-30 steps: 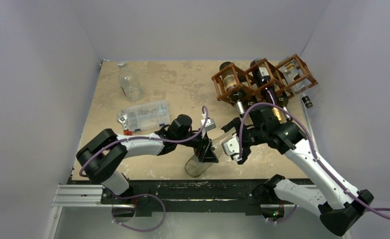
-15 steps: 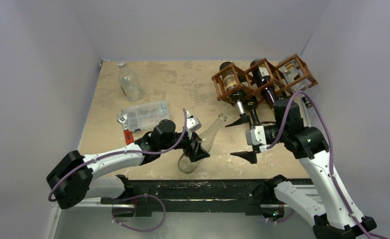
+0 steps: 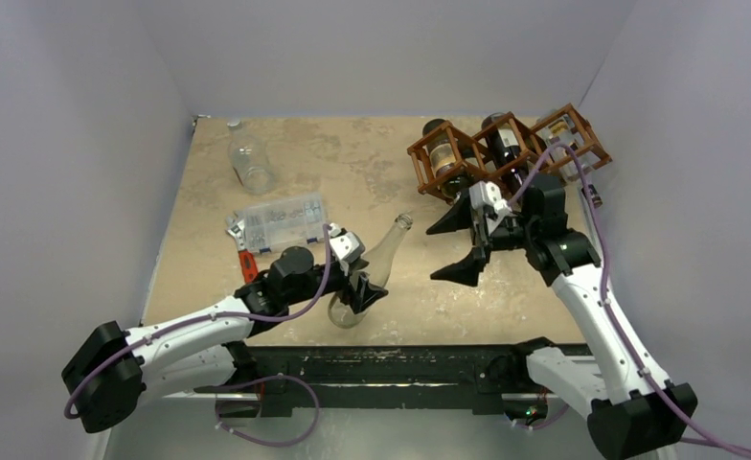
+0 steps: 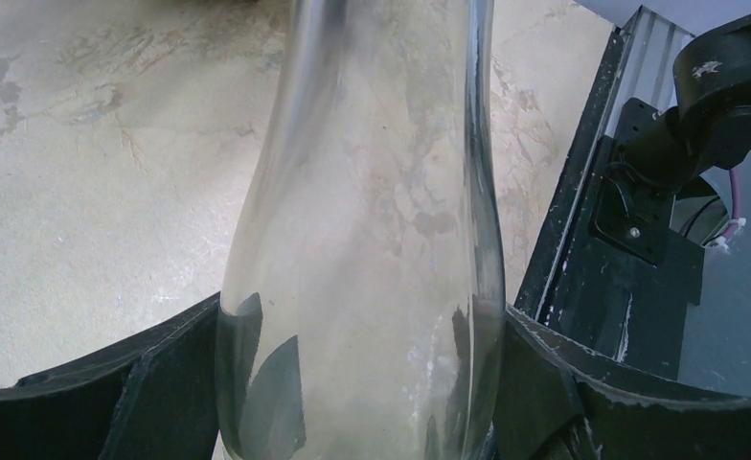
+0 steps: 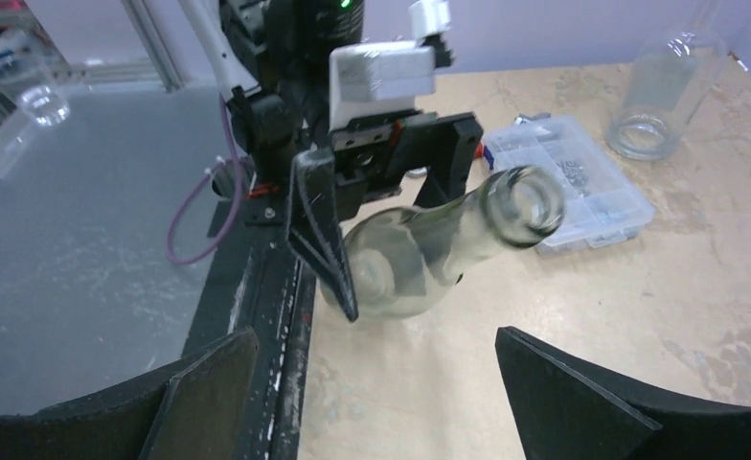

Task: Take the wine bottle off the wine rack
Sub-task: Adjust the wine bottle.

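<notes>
A: The left gripper (image 3: pixel 360 290): what do its fingers (image 4: pixel 161 383) hold?
B: They clamp the clear wine bottle (image 4: pixel 372 240) low on its body, one on each side. It tilts neck-up by the table (image 3: pixel 333 163)'s near edge, well apart from the wine rack (image 3: pixel 478 146).
A: And the right gripper (image 3: pixel 436 253)?
B: Spread wide, empty. It's still close to the bottle's neck, near the rack and its dark bottles (image 3: pixel 445 158).
A: Meaning?
B: It's off the rack. The right gripper seems set to take its neck next.

Right gripper (image 3: pixel 432 255): jaws wide (left gripper (image 3: pixel 362 292): clamped)
</notes>
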